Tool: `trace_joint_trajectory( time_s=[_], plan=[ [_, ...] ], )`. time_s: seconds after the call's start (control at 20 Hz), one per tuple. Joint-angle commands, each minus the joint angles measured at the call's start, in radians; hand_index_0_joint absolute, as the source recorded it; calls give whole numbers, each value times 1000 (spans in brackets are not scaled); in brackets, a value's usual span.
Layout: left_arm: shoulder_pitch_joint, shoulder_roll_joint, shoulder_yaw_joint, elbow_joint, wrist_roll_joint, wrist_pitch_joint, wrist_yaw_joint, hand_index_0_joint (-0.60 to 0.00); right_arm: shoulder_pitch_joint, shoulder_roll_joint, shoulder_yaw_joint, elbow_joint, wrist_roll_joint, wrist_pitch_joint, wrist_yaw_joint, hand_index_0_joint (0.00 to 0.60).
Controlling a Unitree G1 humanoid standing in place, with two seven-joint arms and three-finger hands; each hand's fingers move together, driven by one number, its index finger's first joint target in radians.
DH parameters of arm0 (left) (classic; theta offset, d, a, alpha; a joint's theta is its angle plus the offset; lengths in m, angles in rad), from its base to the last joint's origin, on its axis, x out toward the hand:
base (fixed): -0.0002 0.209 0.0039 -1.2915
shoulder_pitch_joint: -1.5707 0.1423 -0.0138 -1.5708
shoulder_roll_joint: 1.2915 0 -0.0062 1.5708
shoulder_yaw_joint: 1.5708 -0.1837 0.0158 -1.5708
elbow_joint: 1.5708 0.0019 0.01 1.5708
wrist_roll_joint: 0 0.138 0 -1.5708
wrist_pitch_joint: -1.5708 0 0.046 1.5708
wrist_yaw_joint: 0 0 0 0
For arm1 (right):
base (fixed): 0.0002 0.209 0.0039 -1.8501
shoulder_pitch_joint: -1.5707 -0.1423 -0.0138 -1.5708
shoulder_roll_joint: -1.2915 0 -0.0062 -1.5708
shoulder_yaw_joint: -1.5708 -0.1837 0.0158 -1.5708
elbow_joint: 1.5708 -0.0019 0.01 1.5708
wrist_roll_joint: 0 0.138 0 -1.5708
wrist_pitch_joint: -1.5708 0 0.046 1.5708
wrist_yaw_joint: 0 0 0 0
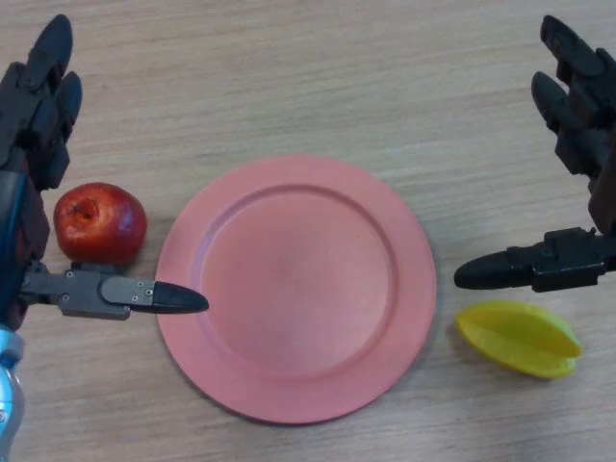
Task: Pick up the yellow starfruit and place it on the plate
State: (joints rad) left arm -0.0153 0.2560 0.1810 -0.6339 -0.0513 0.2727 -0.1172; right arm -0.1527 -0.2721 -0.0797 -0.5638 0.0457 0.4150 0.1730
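Note:
A yellow starfruit (521, 338) lies on the wooden table to the right of a pink plate (296, 287), a small gap between them. My right hand (577, 115) hovers at the right edge with fingers straight and spread; its thumb (525, 267) stretches out just above the starfruit, not touching it. At the left edge my left hand (38, 96) is open too, thumb (135, 294) pointing over the plate's left rim. The plate holds nothing.
A red apple (99, 223) sits just left of the plate, between my left hand's fingers and thumb. Bare wooden tabletop (318, 77) stretches beyond the plate.

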Motion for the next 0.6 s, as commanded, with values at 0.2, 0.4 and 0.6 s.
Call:
trace_joint_trajectory(
  time_s=[0.2, 0.4, 0.6],
  plan=[
    [-22, 35, 75, -70, 0, -91, -8, 0, -27, -21, -43, -71, 39, -88, -33, 0],
    [-20, 32, 75, -65, -4, -101, -11, 0, -20, -20, -40, -72, 16, -101, -24, 0],
    [-14, 32, 75, -51, -13, -100, -5, 0, 7, -33, -48, -103, -88, -77, 1, 0]
  ],
)
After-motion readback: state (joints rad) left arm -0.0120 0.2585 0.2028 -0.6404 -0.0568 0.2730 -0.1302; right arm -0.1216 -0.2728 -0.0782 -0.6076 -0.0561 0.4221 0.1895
